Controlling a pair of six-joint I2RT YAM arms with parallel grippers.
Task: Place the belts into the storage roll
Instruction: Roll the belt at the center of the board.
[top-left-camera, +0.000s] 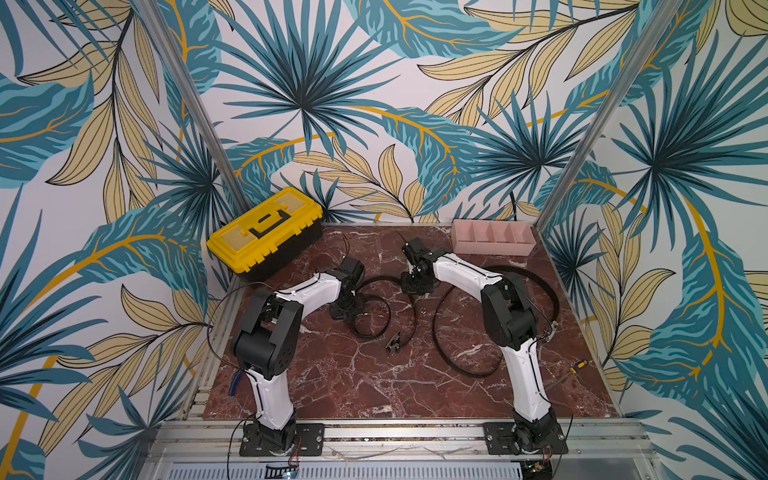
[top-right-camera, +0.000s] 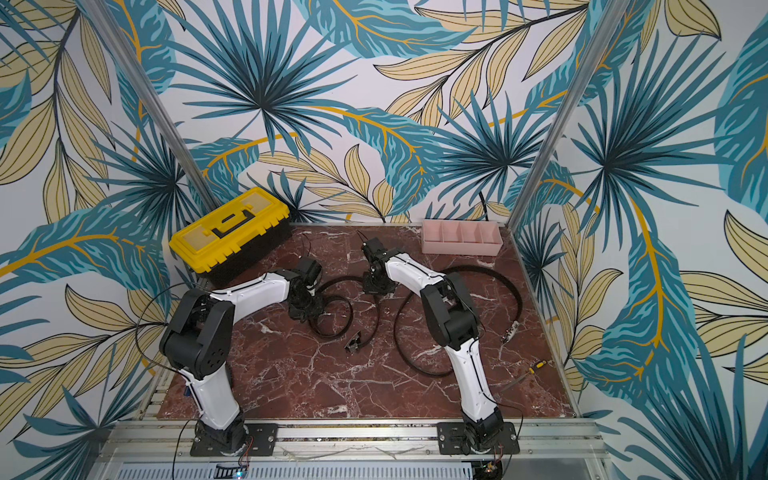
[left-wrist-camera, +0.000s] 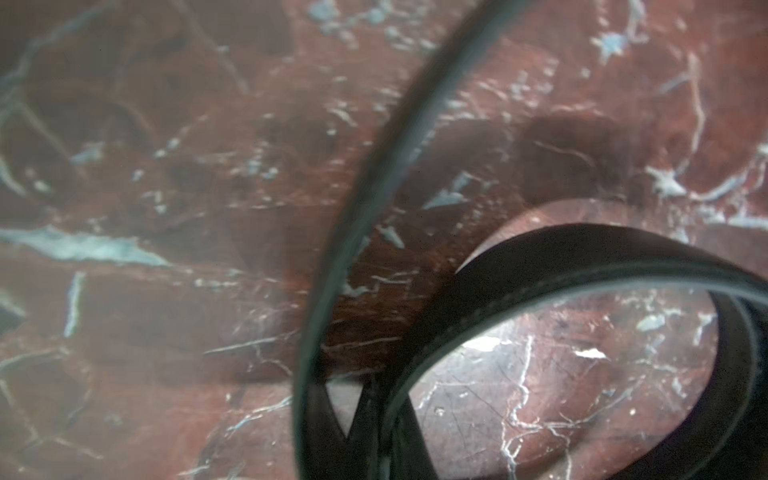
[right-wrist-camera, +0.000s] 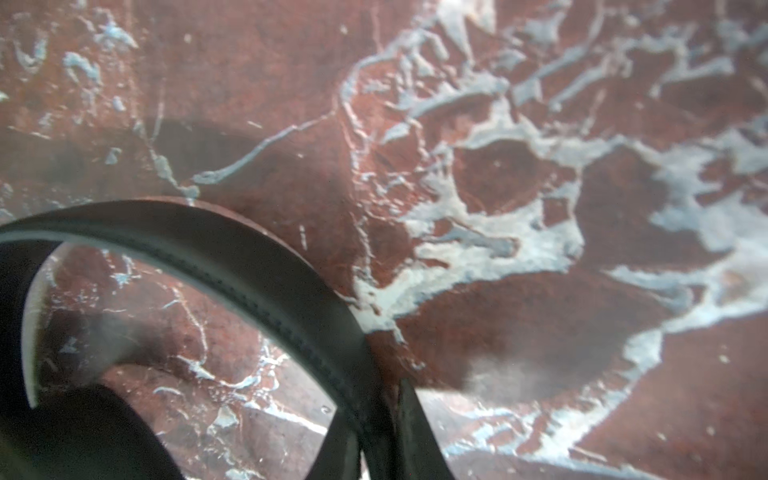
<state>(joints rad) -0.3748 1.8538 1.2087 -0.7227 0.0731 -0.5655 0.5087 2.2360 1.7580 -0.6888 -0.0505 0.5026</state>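
The curled belt lies in loose loops on the middle of the counter, its buckle resting on the near side of the loops. It is well apart from the storage roll, which sits at the far right corner. The left gripper is down at one side of this belt. Its fingers are closed on the strap, which stands on edge in the left wrist view. The right gripper is down at the other side. In the right wrist view its fingers sit narrow against the strap, one on each side, holding it. The wide-looped belt circles the right arm on the counter, nearer the storage roll but outside it. A yellow toolbox stands at the far left corner. A screwdriver lies by the right edge.
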